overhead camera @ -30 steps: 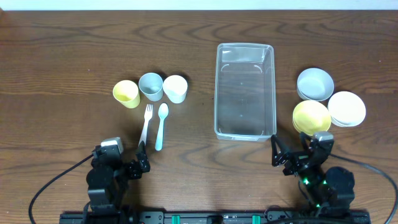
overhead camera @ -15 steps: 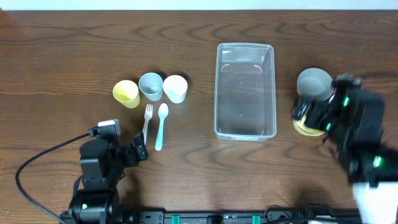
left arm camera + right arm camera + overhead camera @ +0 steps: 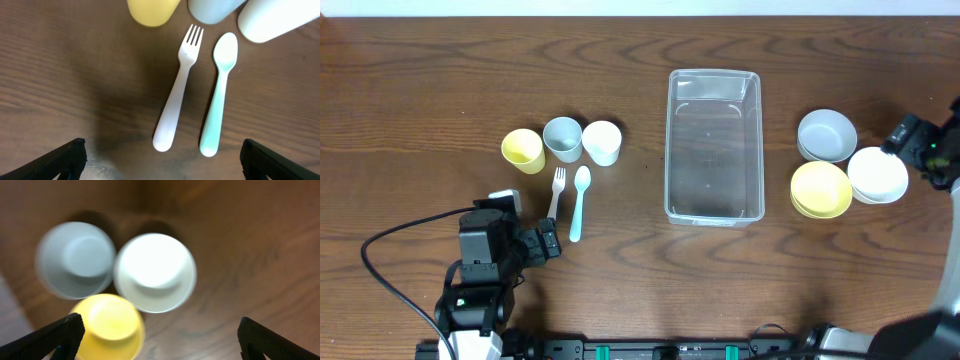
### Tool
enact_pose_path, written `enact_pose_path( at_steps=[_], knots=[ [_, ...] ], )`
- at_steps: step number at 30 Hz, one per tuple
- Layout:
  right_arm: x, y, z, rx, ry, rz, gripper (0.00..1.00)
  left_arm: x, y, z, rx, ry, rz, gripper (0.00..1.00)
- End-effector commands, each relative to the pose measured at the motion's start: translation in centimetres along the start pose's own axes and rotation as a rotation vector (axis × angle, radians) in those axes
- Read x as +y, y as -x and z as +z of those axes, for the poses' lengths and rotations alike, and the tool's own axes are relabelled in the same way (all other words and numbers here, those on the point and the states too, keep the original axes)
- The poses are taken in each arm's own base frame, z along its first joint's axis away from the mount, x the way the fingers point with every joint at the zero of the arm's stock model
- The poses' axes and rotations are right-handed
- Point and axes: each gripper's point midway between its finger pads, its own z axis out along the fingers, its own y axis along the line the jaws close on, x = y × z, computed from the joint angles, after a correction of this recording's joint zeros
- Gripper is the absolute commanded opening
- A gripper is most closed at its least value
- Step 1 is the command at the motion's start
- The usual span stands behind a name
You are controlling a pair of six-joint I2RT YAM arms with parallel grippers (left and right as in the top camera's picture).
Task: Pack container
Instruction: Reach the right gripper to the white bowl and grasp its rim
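The container (image 3: 713,145), a clear rectangular tub, stands empty at the table's centre. Right of it sit a grey-blue bowl (image 3: 826,135), a white bowl (image 3: 878,174) and a yellow bowl (image 3: 820,188). My right gripper (image 3: 905,135) is open and empty, high up at the right edge beside the white bowl. Its wrist view is blurred and shows the grey-blue (image 3: 77,260), white (image 3: 155,272) and yellow (image 3: 107,327) bowls beyond the open jaws (image 3: 160,340). My left gripper (image 3: 548,243) is open and empty, just short of the handles of the white fork (image 3: 177,95) and mint spoon (image 3: 219,95).
A yellow cup (image 3: 523,151), a grey-blue cup (image 3: 562,139) and a white cup (image 3: 602,142) stand in a row left of the container, behind the fork (image 3: 556,195) and spoon (image 3: 579,203). A black cable loops at the front left.
My right arm has swung from the table's front edge up past the bowls to the right edge. My left arm has shifted slightly, still behind the fork and spoon.
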Motion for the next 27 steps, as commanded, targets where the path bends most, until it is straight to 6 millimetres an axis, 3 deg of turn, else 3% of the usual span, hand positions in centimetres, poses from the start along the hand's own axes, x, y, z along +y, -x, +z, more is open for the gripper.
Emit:
enact_pose_path(
  at_steps=[1, 5, 15, 18, 27],
  knots=[
    [-2.3, 0.0, 2.4, 0.062, -0.050, 0.058, 0.99, -0.1, 0.2, 0.1, 0.008, -0.004, -0.013, 0.98],
    [-3.7, -0.9, 6.0, 0.153, -0.082, 0.103, 0.95, 0.0, 0.0, 0.3, 0.027, 0.000, -0.014, 0.98],
    [-4.3, -3.9, 13.8, 0.330, -0.130, 0.126, 0.86, 0.0, -0.2, 0.5, 0.038, 0.002, -0.015, 0.98],
    [-4.8, -4.3, 14.9, 0.345, -0.154, 0.155, 0.79, 0.0, -0.2, 0.5, 0.038, 0.002, -0.015, 0.98],
    [-7.7, -4.8, 15.1, 0.351, -0.206, 0.247, 0.53, 0.0, -0.2, 0.5, 0.038, 0.002, -0.015, 0.98]
  ],
)
